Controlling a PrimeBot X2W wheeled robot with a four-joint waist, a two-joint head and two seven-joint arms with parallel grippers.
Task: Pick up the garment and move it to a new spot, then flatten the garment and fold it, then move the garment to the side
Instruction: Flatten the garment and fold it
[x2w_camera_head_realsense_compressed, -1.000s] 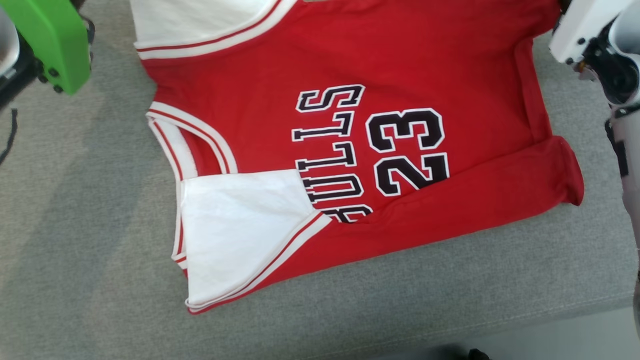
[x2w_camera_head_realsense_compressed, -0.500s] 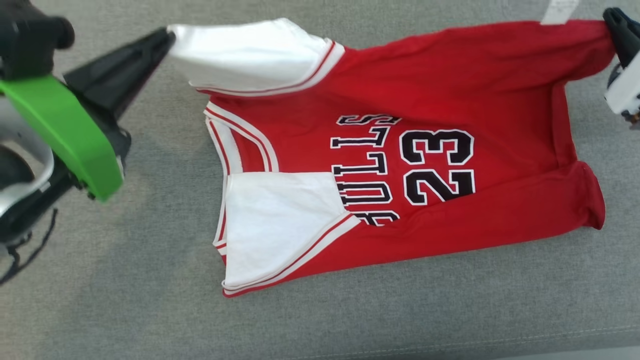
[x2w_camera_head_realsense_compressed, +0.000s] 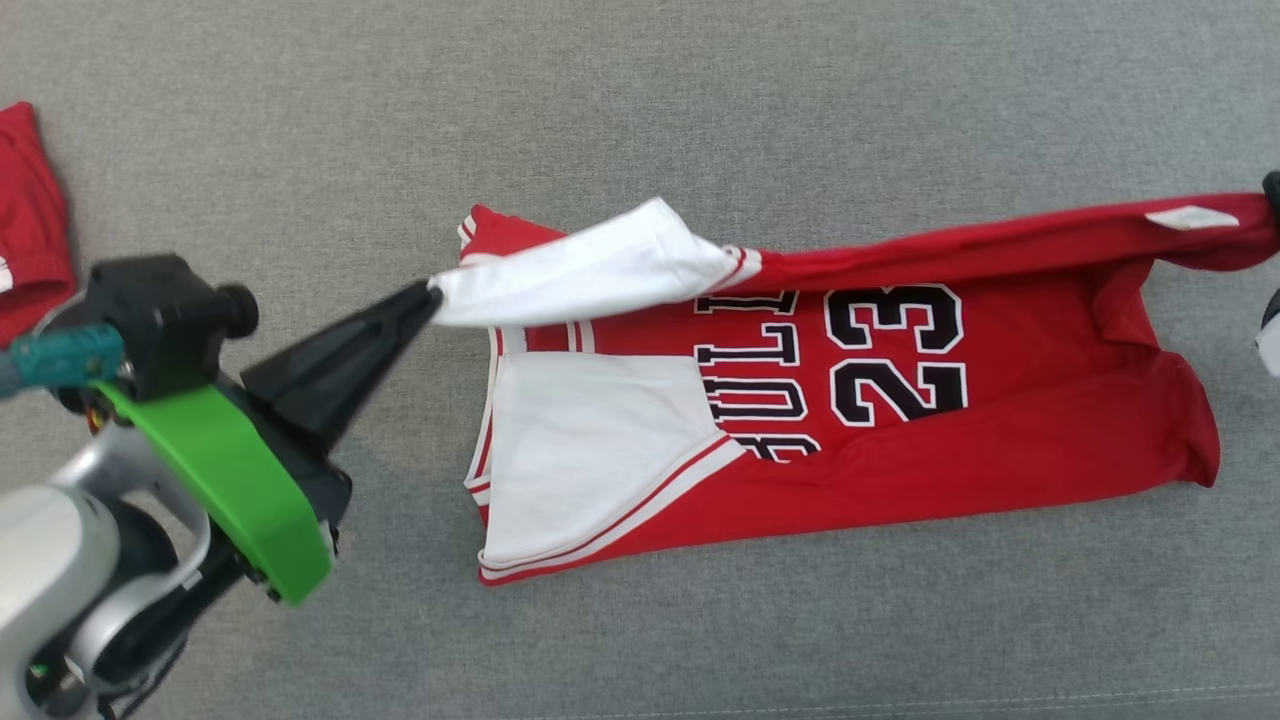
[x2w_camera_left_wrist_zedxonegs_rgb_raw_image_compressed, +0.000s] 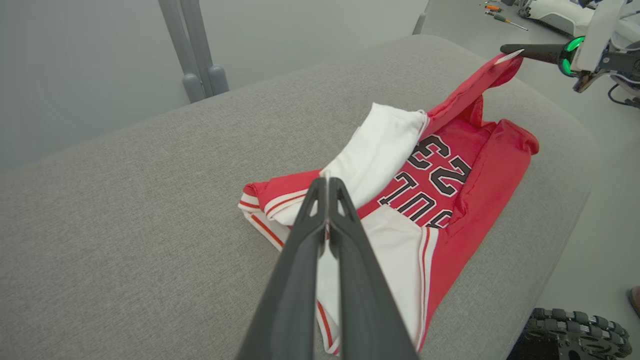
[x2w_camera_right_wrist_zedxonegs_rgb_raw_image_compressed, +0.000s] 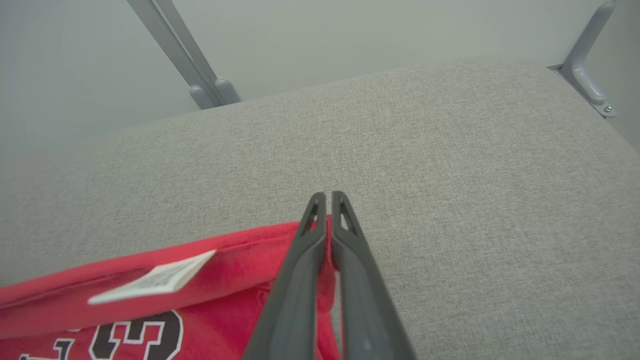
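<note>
The garment (x2w_camera_head_realsense_compressed: 1020, 420) is a red jersey with white sleeves and black "BULLS 23" lettering, lying sideways on the grey cushion (x2w_camera_head_realsense_compressed: 700, 120). My left gripper (x2w_camera_head_realsense_compressed: 432, 295) is shut on the tip of its far white sleeve (x2w_camera_head_realsense_compressed: 590, 265), raised over the body; the left wrist view shows that pinch, my left gripper (x2w_camera_left_wrist_zedxonegs_rgb_raw_image_compressed: 327, 181) closed on white cloth. At the right edge my right gripper (x2w_camera_head_realsense_compressed: 1270, 190) is shut on the red hem corner by the white label (x2w_camera_head_realsense_compressed: 1190, 216); in its own view my right gripper (x2w_camera_right_wrist_zedxonegs_rgb_raw_image_compressed: 328, 200) clamps red fabric (x2w_camera_right_wrist_zedxonegs_rgb_raw_image_compressed: 240, 260). The far edge hangs taut between both grippers.
Another red cloth (x2w_camera_head_realsense_compressed: 30, 240) lies at the cushion's far left edge. Grey metal legs (x2w_camera_left_wrist_zedxonegs_rgb_raw_image_compressed: 192, 50) stand beyond the cushion. A black tracked wheel (x2w_camera_left_wrist_zedxonegs_rgb_raw_image_compressed: 575, 335) sits on the floor off the cushion's near edge. Bare grey cushion surrounds the jersey.
The head camera has moved a little, so the jersey sits further right in the picture. Both grippers have carried the jersey's far edge toward the near side, folding the upper sleeve and hem over the lettering.
</note>
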